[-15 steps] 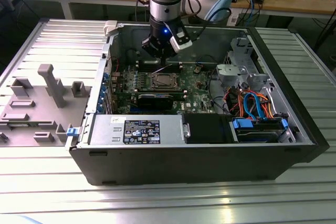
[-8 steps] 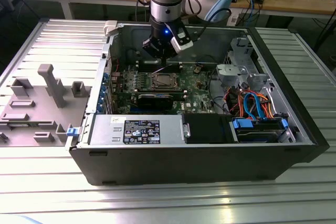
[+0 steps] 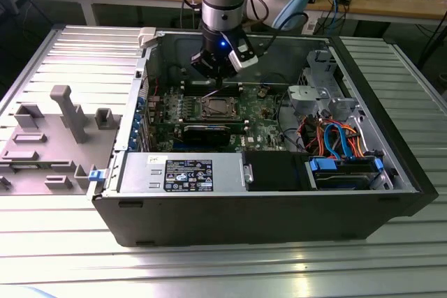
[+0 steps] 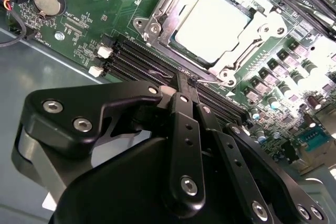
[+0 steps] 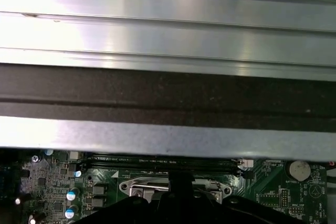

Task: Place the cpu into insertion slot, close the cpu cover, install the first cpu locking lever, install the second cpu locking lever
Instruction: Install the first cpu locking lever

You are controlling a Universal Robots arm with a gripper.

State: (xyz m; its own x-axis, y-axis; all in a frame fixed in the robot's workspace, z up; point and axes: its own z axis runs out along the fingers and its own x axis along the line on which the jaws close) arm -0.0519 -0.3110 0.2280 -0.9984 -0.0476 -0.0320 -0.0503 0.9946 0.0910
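Observation:
The cpu shows its pale silver face, lying flat in the insertion slot on the green board. The cpu cover lies down around the chip as a silvery frame. A thin wire locking lever runs along the socket's edge beside the memory slots. My gripper has its black fingers pressed together, and their tips sit right at this lever. In the exterior view my gripper hangs just behind the socket inside the case. In the first wrist view the socket frame lies just past my gripper.
The open computer case lies on a ribbed metal table. Memory slots run beside the socket. A black card, a power supply and a drive bay with coloured cables sit nearby. Grey fixtures stand at the exterior view's left.

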